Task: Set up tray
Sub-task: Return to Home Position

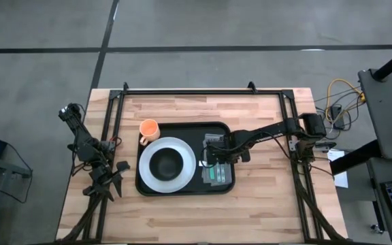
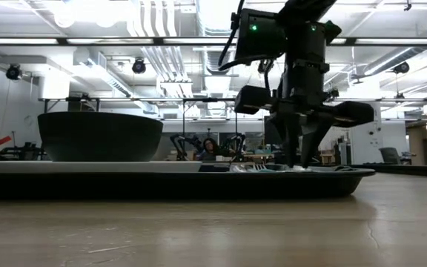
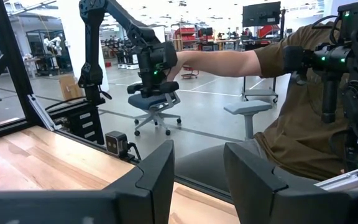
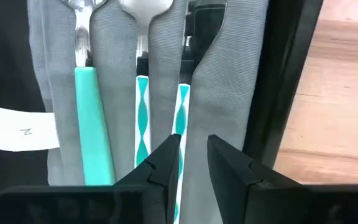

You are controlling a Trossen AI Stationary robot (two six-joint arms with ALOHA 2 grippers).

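The black tray [image 1: 182, 189] lies mid-table. On it a white plate [image 1: 182, 178] holds a black bowl [image 1: 167, 163], also in the low view [image 2: 98, 136]. A grey napkin [image 4: 222, 81] on the tray's right part carries three utensils with teal handles [image 4: 92, 118] [image 4: 143, 118] [image 4: 183, 102], side by side. My right gripper [image 4: 194, 155] points down over the napkin [image 1: 218, 173], its fingers a narrow gap apart, at the middle of the rightmost handle. My left gripper [image 3: 197, 174] is open and empty at the table's left edge [image 1: 111, 178]. My right gripper comes from above, pointing down, and its fingertips [image 2: 302, 162] reach down to the napkin. One fingertip [image 4: 169, 152] covers part of the middle of the rightmost handle [image 4: 180, 127], which lies flat on the napkin. I cannot tell whether it touches the handle.
An orange cup [image 1: 148, 129] stands at the tray's far left corner. A white label [image 4: 20, 127] lies at the napkin's edge. Black frame rails [image 1: 114, 116] run along the table's left, right and far sides. A person's arm and torso [image 3: 291, 93] show beyond the table.
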